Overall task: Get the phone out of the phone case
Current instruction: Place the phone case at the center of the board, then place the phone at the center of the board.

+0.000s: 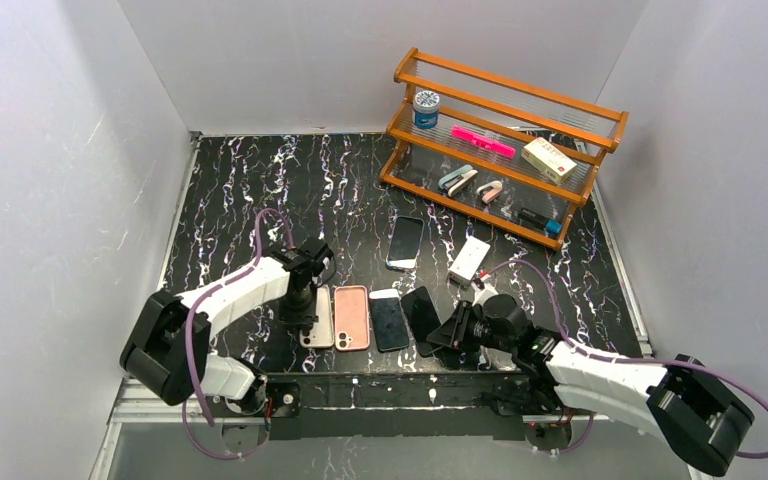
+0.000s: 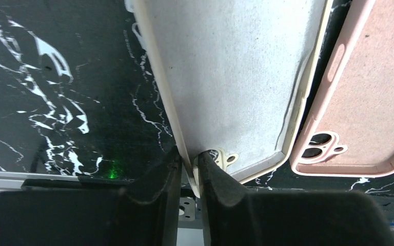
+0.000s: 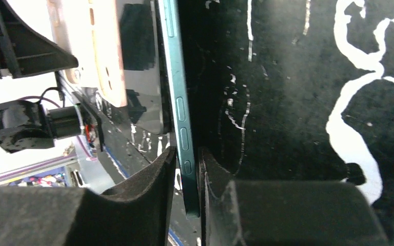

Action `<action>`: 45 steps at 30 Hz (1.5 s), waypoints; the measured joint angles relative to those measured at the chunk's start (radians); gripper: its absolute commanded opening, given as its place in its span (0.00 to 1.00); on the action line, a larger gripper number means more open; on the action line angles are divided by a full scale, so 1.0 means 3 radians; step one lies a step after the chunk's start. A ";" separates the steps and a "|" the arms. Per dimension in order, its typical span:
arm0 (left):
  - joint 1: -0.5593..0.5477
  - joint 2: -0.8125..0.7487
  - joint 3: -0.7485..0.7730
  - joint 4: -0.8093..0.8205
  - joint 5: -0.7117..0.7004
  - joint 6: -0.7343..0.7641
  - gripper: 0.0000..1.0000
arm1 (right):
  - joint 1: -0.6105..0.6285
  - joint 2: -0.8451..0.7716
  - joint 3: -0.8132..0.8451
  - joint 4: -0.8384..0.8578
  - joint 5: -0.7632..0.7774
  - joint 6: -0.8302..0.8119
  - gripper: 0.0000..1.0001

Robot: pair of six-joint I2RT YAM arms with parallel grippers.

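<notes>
Lowest in the top view, just above the arm bases, four flat things lie in a row on the black marbled table (image 1: pixel 240 190). From the left they are the cream phone case (image 1: pixel 321 328), a pink case (image 1: pixel 351 317), a dark-screened phone (image 1: pixel 390 322) and the teal-edged phone (image 1: pixel 420 312). The teal-edged phone lies at an angle, close beside the dark-screened one.

The cream phone case is empty, with its pale lining facing up. The pink case just to its right is also empty, and a thin strip of table shows between the two.

The left gripper (image 2: pixel 189 166) pinches the cream case's side wall, one finger outside the rim and one inside, next to the camera cut-out. That arm rises from the lower left of the top view. Its wrist bends straight down over the case and hides the case's left part.

The right gripper (image 3: pixel 187 166) has its fingers pressed on either side of the phone's teal edge, just below the side buttons in the right wrist view. That arm lies low, stretched from the lower right toward the centre, with the gripper roughly level with the table.

Farther up the top view lie another phone (image 1: pixel 405 242) and a white box (image 1: pixel 469 260). Beyond them, at upper right, a wooden rack (image 1: pixel 500 82) holds a blue-and-white tub (image 1: pixel 426 108), a pink bar (image 1: pixel 482 141) and a small carton (image 1: pixel 548 158).
</notes>
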 measured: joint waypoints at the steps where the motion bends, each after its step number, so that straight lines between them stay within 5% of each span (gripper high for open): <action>1: 0.0000 0.0033 0.0000 0.0005 0.0045 0.0018 0.19 | 0.0020 0.0027 -0.0008 -0.0004 0.0023 -0.0001 0.32; 11: -0.0008 0.0167 -0.0009 0.0094 0.0333 0.0102 0.50 | 0.0097 0.0397 0.0024 0.0275 0.0163 0.0041 0.37; 22: -0.0008 0.0008 -0.0003 0.0084 0.0154 0.0048 0.88 | 0.0205 0.0643 0.0219 0.0369 0.0258 0.0066 0.62; 30: -0.0008 -0.0429 0.0140 0.0109 -0.0233 0.0022 0.93 | 0.0472 0.0788 0.0570 0.0010 0.0496 -0.0092 0.76; 32: -0.0006 -0.0542 0.0170 0.0173 -0.0285 0.0024 0.94 | 0.0543 0.0823 0.0657 -0.0102 0.0571 -0.0113 0.97; 45: -0.0006 -0.0997 0.0273 0.0776 -0.0636 0.0417 0.98 | 0.0708 0.0730 0.1137 -0.1219 0.1110 -0.0252 0.99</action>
